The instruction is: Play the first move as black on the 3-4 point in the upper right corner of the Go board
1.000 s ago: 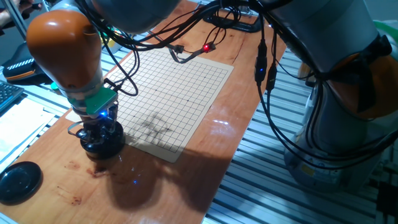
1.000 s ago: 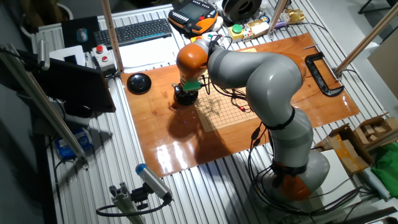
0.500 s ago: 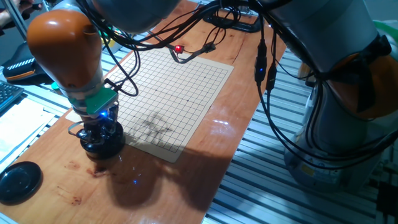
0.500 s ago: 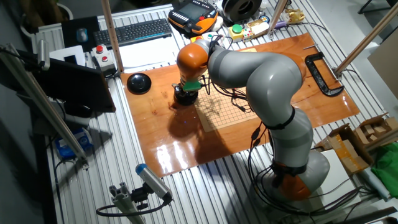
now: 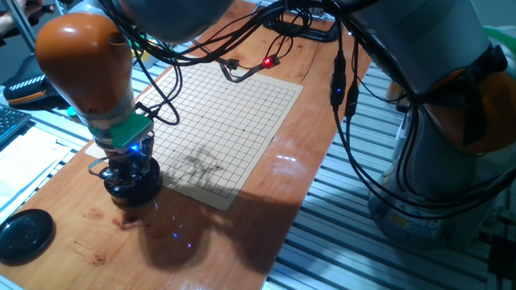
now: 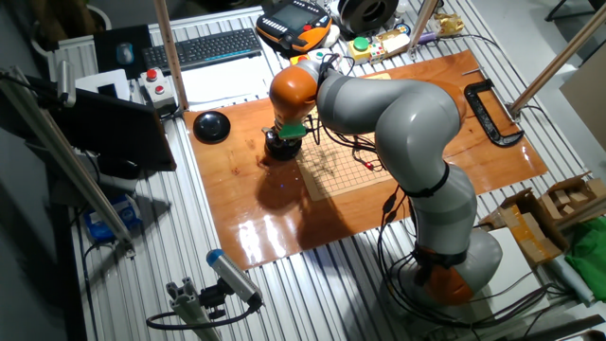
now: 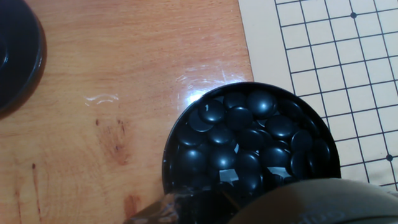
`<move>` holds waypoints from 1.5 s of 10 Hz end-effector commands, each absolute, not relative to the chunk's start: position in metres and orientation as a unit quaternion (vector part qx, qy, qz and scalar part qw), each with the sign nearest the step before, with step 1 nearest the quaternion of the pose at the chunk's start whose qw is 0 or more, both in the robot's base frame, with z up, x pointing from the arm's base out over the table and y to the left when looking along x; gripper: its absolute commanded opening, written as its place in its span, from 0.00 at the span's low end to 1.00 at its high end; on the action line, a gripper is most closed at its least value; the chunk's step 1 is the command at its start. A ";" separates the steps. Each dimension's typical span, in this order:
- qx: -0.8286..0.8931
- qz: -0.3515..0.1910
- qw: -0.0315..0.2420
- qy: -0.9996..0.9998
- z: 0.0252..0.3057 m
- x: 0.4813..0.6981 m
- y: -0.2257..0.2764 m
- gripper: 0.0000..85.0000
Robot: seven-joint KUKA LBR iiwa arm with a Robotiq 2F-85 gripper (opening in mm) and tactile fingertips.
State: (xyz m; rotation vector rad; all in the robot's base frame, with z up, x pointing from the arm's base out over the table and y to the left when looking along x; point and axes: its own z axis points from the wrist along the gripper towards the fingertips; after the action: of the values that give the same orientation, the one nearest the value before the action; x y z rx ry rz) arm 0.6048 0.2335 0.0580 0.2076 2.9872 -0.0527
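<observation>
1. Hanging straight down over the bowl of stones (image 7: 252, 144), the gripper (image 5: 129, 181) sits low at the bowl's mouth; its fingers cannot be made out in any view, so whether it is spread, clenched or grasping a stone cannot be told.
2. Bowl: round, black, filled with glossy black stones (image 7: 226, 118); stands on the wooden tabletop (image 7: 124, 74), its rim overlapping the edge of the Go board (image 7: 336, 56) in the hand view.
3. Go board: pale, thin dark grid, no stones visible on it; the arm's shadow falls across the end nearest the bowl in one fixed view. The 3-4 point cannot be picked out with certainty.
4. Wrist: orange joint housing (image 5: 85, 52) above a green block (image 5: 125, 129) with a blue light.
5. Writing: none legible in any view.
6. Bowl lid (image 5: 24, 234): black, round, lying on the tabletop, well apart from the bowl.
7. Cables (image 5: 242, 64): dark, draped over the board's far end, one bearing a red light.
8. Surroundings: keyboard (image 6: 213, 47), black clamp (image 6: 492, 114), orange-and-black pendant (image 6: 298, 24) beyond the tabletop.
</observation>
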 end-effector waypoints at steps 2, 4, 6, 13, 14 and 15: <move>0.068 -0.017 0.073 0.995 0.058 0.605 0.233 0.38; 0.068 -0.018 0.073 0.995 0.058 0.605 0.233 0.38; 0.065 -0.022 0.076 0.995 0.058 0.605 0.233 0.38; 0.059 -0.032 0.081 0.995 0.057 0.605 0.233 0.38; 0.060 -0.031 0.080 0.994 0.057 0.605 0.233 0.38; 0.060 -0.031 0.080 0.994 0.057 0.605 0.233 0.38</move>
State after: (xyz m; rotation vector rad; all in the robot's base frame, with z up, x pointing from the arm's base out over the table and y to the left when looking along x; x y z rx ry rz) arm 0.6050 0.2331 0.0573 0.1781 2.9737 -0.0916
